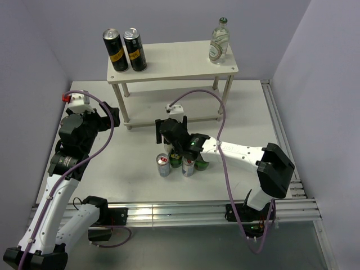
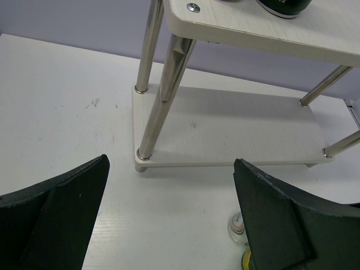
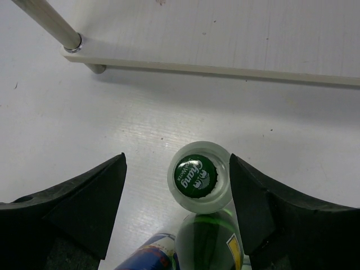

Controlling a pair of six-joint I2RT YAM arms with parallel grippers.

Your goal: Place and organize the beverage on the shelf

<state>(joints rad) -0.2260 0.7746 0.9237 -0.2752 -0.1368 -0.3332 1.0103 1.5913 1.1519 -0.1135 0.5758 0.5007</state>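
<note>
The clear bottle (image 3: 198,205), its green cap (image 3: 196,175) reading "Chang", stands at the middle of the desk (image 1: 247,118) inside the spread right end effector (image 3: 177,163), crowded by two silver cans (image 1: 163,165) (image 1: 188,166) and a green bottle (image 3: 205,242). The shelf (image 1: 169,62) at the far edge carries two dark cans (image 1: 116,50) (image 1: 135,49) and a second clear bottle (image 1: 219,40). The left end effector (image 2: 171,163) is spread and empty.

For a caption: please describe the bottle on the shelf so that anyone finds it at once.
Find the pale two-tier shelf at the far side of the table. At the right end of its top board stands one clear glass bottle with a green cap. The only others there, two dark cans at the left end, are opaque.
</note>
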